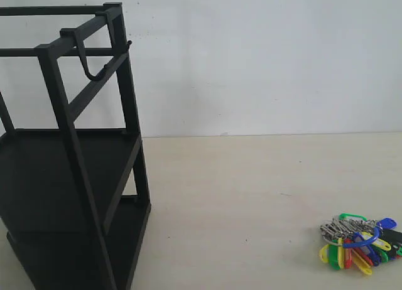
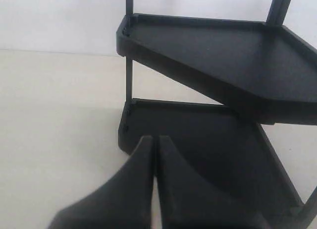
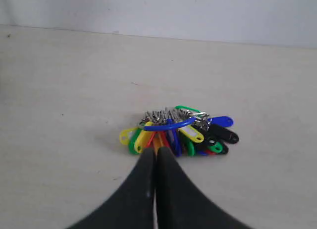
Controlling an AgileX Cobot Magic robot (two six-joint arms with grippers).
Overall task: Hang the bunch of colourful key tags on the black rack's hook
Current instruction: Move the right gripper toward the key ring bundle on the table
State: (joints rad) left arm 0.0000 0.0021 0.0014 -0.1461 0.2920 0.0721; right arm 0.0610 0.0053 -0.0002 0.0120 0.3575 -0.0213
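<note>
Tag bunch (image 1: 359, 241): you'll find it flat on the table (image 1: 239, 196), well apart from the rack (image 1: 70, 145).
Hooks (image 1: 83, 59): hang off the rack's top bar.
Left gripper (image 2: 155, 141): jaws together, near the lower shelf (image 2: 213, 154).
Right gripper (image 3: 156, 152): jaws together, up in the air well short of the tag bunch.

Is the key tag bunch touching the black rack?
Apart. The exterior view shows the key tag bunch lying on bare table, far from the black rack.

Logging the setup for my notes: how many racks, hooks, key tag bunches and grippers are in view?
black rack: 1
hooks: 2
key tag bunch: 1
grippers: 2, left gripper and right gripper
Total: 6
</note>
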